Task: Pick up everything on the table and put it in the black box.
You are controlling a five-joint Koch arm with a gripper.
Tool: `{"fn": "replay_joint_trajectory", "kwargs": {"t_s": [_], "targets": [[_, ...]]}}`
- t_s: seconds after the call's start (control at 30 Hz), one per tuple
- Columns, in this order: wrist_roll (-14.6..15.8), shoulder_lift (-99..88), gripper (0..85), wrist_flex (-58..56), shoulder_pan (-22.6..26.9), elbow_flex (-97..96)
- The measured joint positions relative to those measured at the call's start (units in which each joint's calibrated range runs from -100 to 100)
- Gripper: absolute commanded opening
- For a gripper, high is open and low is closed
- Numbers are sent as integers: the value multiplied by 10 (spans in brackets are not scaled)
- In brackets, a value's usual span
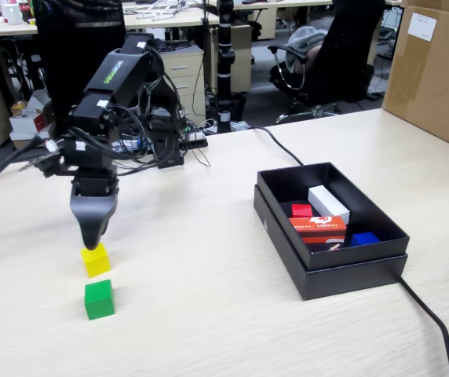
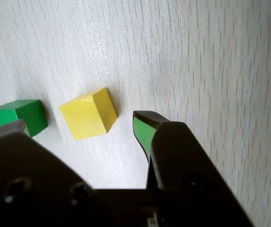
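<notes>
My gripper [image 1: 91,237] hangs just above the yellow cube [image 1: 96,260] on the pale wood table [image 1: 209,298]. In the wrist view the gripper [image 2: 78,122] is open, its green-padded fingertips [image 2: 141,130] standing either side of the yellow cube [image 2: 89,113] without touching it. The green cube [image 1: 99,299] sits right in front of the yellow one and shows at the left [image 2: 19,115] in the wrist view. The black box [image 1: 358,276] stands to the right, with the red cube [image 1: 301,210] inside it.
In the box also lie a white block [image 1: 328,204], a red-orange carton [image 1: 319,229] and a blue piece [image 1: 363,239]. A black cable [image 1: 428,322] runs past the box's front right corner. A big brown carton [image 1: 436,71] stands at the far right.
</notes>
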Motion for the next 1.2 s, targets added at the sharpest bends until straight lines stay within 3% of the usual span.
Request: {"fn": "replay_joint_trajectory", "kwargs": {"t_s": [0.63,0.77,0.97,1.2], "targets": [[-17,140,444,15,8,76],[-21,140,323,15,9,76],[-32,140,45,13,6,71],[-35,139,23,-30,4,71]]}}
